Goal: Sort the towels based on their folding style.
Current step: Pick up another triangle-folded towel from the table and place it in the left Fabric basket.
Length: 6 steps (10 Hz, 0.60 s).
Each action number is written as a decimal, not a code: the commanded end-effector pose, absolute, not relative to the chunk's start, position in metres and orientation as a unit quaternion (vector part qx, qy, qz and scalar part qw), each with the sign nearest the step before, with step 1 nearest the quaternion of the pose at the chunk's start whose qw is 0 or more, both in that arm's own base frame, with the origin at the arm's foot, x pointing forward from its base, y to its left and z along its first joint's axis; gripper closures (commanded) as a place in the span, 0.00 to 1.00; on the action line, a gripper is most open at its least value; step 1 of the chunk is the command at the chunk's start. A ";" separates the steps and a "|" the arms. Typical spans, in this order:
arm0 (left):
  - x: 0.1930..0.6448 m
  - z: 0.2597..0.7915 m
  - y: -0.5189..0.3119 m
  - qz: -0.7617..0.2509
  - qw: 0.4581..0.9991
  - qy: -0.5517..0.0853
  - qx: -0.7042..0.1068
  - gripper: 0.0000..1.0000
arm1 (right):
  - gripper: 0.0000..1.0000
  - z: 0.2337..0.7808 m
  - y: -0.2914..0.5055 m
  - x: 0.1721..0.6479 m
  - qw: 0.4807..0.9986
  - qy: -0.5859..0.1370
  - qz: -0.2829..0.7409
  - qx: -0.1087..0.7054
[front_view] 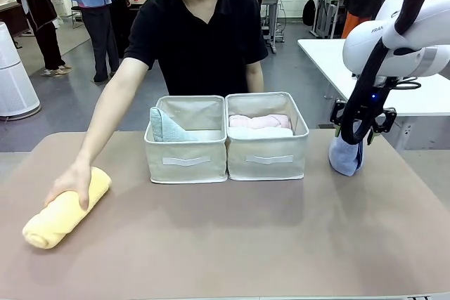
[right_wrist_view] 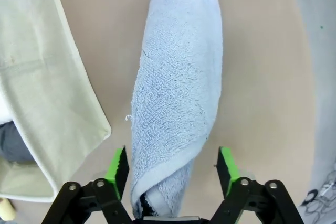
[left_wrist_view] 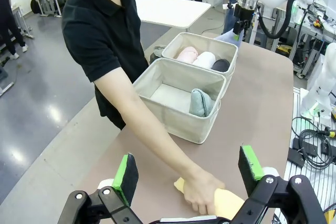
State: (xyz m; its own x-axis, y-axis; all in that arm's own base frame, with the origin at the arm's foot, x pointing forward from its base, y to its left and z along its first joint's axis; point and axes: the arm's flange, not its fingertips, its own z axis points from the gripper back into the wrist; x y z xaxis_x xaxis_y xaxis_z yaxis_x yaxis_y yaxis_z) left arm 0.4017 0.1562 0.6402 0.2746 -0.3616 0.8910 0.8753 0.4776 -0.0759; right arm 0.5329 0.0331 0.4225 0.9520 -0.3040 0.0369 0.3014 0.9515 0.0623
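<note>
While the right gripper (right_wrist_view: pixel 172 157) straddles the periwinkle-blue terry cone towel (right_wrist_view: pixel 178 77), its green pads stand apart beside the cloth. The left gripper (left_wrist_view: pixel 188 156) gapes wide, with the yellow rolled terry towel (left_wrist_view: pixel 231 202) just ahead under a person's hand (left_wrist_view: pixel 202 192).

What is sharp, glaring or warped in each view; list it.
Front view: even light, soft shadow beneath the beige bins. Left wrist view: wide-angle bowing, glare on the grey floor. Right wrist view: periwinkle towel crisp, terry loops visible.
</note>
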 end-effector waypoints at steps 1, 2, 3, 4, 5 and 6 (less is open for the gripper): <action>0.401 0.641 0.156 -0.418 0.733 -0.444 -0.301 0.00 | 1.00 0.424 0.030 0.538 0.990 -0.021 -0.138 0.032; 0.401 0.641 0.156 -0.418 0.733 -0.444 -0.301 0.00 | 0.59 0.424 0.030 0.537 0.990 -0.025 -0.133 0.030; 0.401 0.641 0.156 -0.418 0.733 -0.444 -0.301 0.00 | 1.00 0.425 0.030 0.536 0.991 -0.028 -0.128 0.027; 0.401 0.641 0.156 -0.418 0.733 -0.444 -0.301 0.00 | 1.00 0.426 0.031 0.534 0.992 -0.031 -0.122 0.021; 0.401 0.641 0.156 -0.418 0.733 -0.444 -0.301 0.00 | 1.00 0.428 0.032 0.532 0.993 -0.033 -0.116 0.012; 0.401 0.641 0.156 -0.418 0.733 -0.444 -0.301 0.00 | 1.00 0.429 0.034 0.529 0.994 -0.032 -0.100 -0.008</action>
State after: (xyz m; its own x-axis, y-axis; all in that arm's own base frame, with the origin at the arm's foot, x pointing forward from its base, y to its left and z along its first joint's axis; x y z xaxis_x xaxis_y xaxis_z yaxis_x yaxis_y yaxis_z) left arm 0.4017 0.1562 0.6401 0.2747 -0.3616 0.8910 0.8752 0.4777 -0.0760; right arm 0.5329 0.0324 0.4266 0.9680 -0.2446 0.0561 0.2432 0.9695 0.0304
